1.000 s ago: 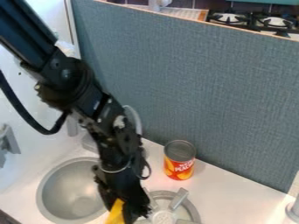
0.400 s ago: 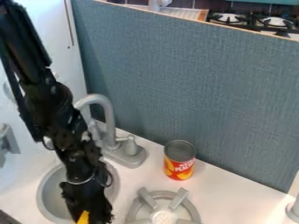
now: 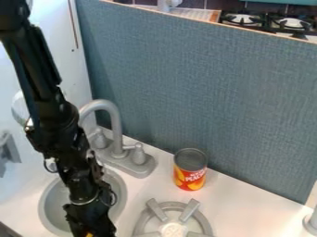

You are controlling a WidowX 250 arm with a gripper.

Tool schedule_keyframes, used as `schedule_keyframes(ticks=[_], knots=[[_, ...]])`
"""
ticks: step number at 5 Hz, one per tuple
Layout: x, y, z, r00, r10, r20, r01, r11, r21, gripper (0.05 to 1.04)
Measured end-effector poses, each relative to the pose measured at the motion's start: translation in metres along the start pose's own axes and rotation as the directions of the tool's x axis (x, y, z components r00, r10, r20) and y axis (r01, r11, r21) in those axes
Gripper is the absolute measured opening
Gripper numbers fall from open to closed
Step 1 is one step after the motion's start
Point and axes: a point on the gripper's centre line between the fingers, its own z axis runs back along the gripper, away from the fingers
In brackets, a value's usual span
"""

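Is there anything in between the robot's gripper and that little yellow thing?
No, nothing I can see is in the way. The yellow thing shows right at the lower end of the gripper, and the can stands off to the side, near the burner.

Gap between faucet (image 3: 116,125) and can (image 3: 189,172)

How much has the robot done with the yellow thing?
Picking it up looks done: a little bit of the yellow thing shows at the gripper, which seems to be holding it by the sink. Setting it down is probably what's left, because it's up at the gripper. I can't tell where it should go, or whether the can by the burner has a part in the job.
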Motion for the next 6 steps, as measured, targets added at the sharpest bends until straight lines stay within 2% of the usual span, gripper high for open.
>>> schedule_keyframes(ticks=[1,2,3,4,5,6], knots=[[0.008,-0.002,-0.003,1.000,-0.008,0.023,0.009,1.000,-0.020,0.595],[0.009,-0.003,-0.003,1.000,0.015,0.010,-0.015,1.000,-0.013,0.676],[0.006,-0.011,0.003,1.000,0.028,-0.008,-0.028,1.000,0.007,0.952],[0.010,-0.019,0.038,0.997,0.035,0.068,-0.038,0.999,0.034,1.010],[0.007,-0.027,0.070,0.990,0.016,0.139,-0.025,0.998,0.058,1.003],[0.007,-0.061,0.107,0.974,-0.132,0.182,0.107,0.984,0.143,1.001]])
